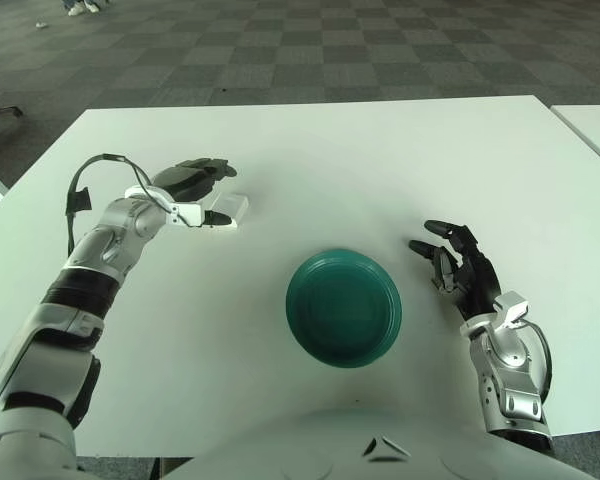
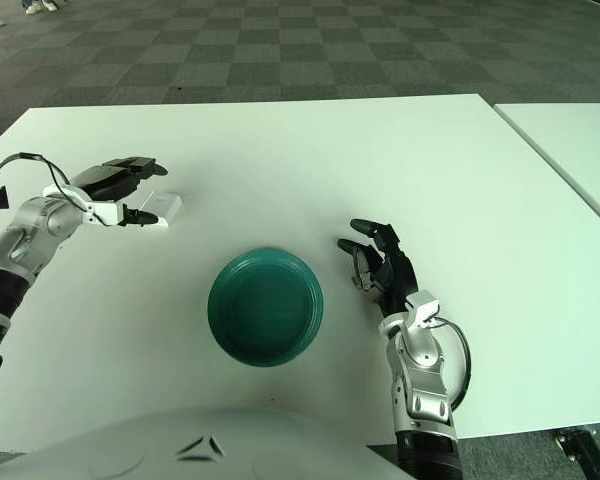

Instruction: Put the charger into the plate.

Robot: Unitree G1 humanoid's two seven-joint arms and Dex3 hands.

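Note:
A small white charger lies on the white table, up and left of the plate. My left hand reaches over it from the left, fingers spread around it, with the thumb along its near side; nothing shows it lifted. The dark green plate sits in the near middle of the table with nothing in it. My right hand shows to the right of the plate, fingers relaxed and holding nothing.
The table's right edge meets a second white table at the far right. Checkered grey carpet lies beyond the far edge. A black cable loops off my left forearm.

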